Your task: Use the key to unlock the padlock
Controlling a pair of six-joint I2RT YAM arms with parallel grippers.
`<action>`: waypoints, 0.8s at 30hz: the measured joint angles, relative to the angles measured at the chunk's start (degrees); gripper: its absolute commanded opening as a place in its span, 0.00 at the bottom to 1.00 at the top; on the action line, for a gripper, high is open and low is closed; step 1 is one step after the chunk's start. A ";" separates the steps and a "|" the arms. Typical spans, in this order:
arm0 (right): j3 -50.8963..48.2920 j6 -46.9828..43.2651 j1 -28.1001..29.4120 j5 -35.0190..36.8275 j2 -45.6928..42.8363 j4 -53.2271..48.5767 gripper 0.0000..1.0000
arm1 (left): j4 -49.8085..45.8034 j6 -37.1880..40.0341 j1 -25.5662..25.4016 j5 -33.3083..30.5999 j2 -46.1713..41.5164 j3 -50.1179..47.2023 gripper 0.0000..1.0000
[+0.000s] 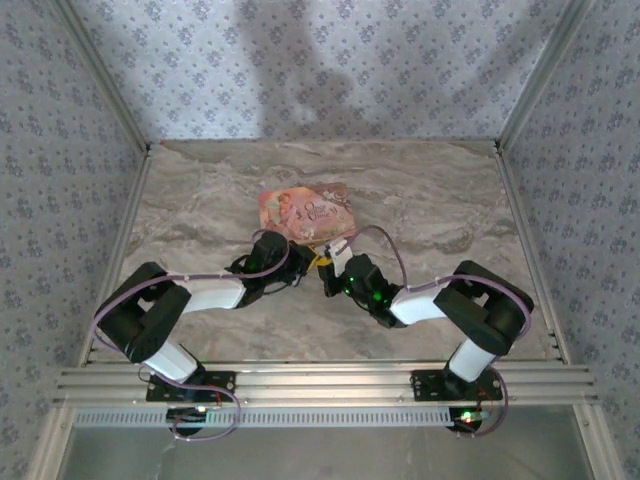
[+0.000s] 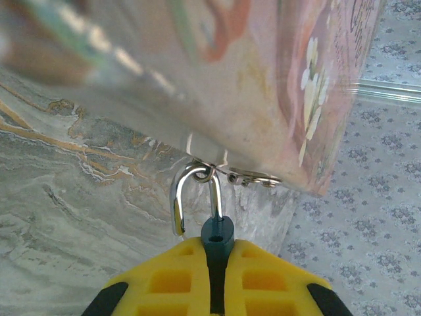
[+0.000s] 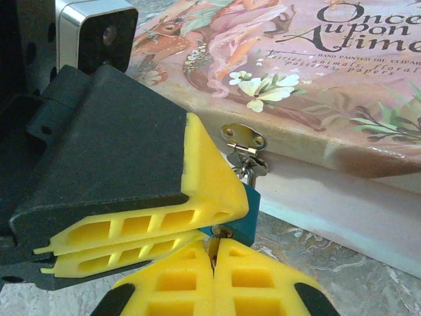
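2 grippers meet at the front edge of the flat pink-orange illustrated box (image 1: 305,208), which lies on the grey marbled counter (image 1: 450,220). The left gripper (image 2: 217,249) is closed on the tiny blue padlock (image 2: 217,232), its yellow pads clamped on the body from both sides. The padlock's silvery shackle (image 2: 177,204) is hooked through the small metal hasp (image 3: 243,139) on the box's side. 1 leg enters the body and the other ends bare just beside it. The right gripper (image 3: 214,257) is closed too, pinching a small metal key (image 3: 214,243) whose tip meets the padlock's body.
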 measured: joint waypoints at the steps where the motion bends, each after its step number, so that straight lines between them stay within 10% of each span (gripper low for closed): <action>1: 0.00 0.13 0.00 0.00 0.02 0.00 0.00 | 0.00 0.00 0.00 0.00 0.00 0.00 0.00; 24: 0.02 0.68 -0.28 0.00 1.62 -0.15 0.00 | -5.11 1.66 -0.28 2.40 -1.77 0.04 0.59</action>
